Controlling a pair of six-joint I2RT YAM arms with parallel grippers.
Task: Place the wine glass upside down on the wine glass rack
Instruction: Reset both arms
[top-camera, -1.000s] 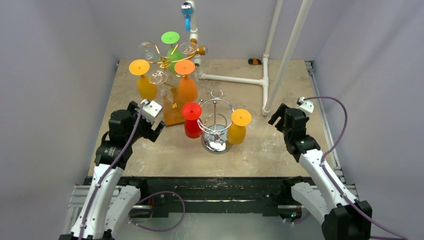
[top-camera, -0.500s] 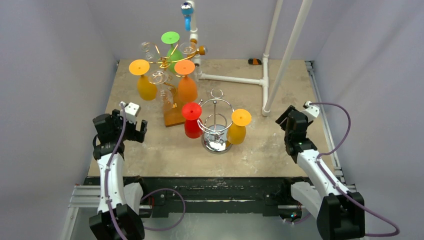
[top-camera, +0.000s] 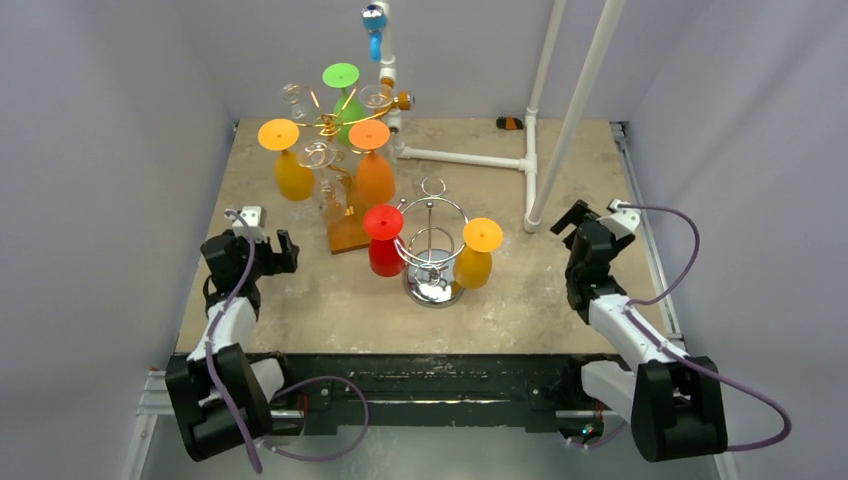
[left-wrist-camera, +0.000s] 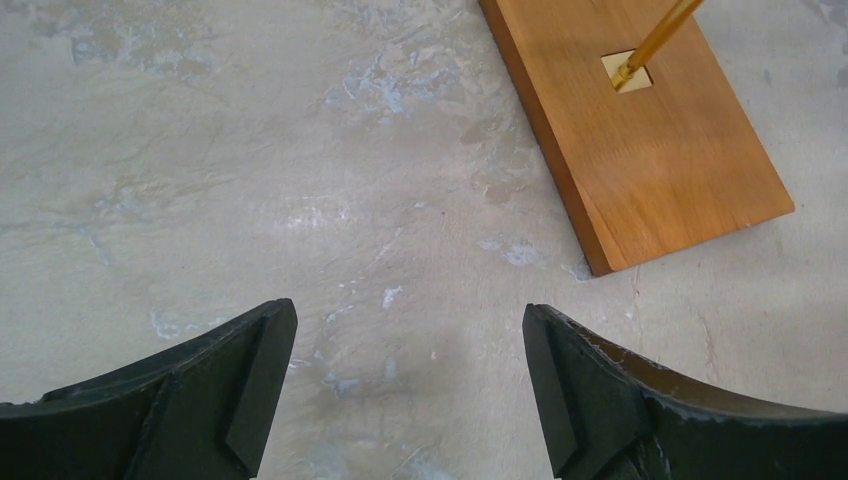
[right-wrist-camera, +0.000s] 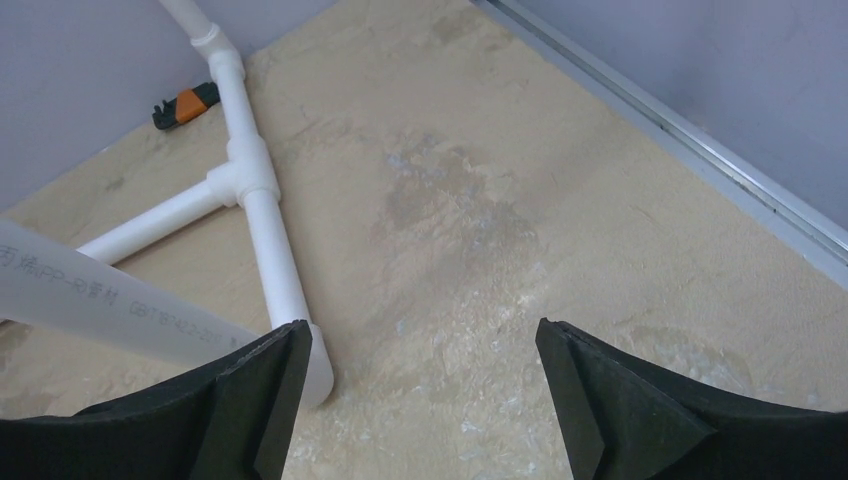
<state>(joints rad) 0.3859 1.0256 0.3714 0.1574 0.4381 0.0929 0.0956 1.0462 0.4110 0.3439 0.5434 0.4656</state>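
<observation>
Two wine glass racks stand mid-table. The silver rack carries a red wine glass and a yellow one, both hanging upside down. The gold rack on a wooden base holds orange, yellow, green and clear glasses. My left gripper hangs open and empty over bare table, left of the wooden base. My right gripper is open and empty at the right side, well away from both racks.
A white pipe frame stands at the back right, its foot just left of my right gripper. A small orange clip lies by the back wall. A metal rail runs along the table's right edge.
My left arm has pulled back and to the left, away from the gold rack. The right arm has drawn back slightly toward the right edge. Both grippers hold nothing.
</observation>
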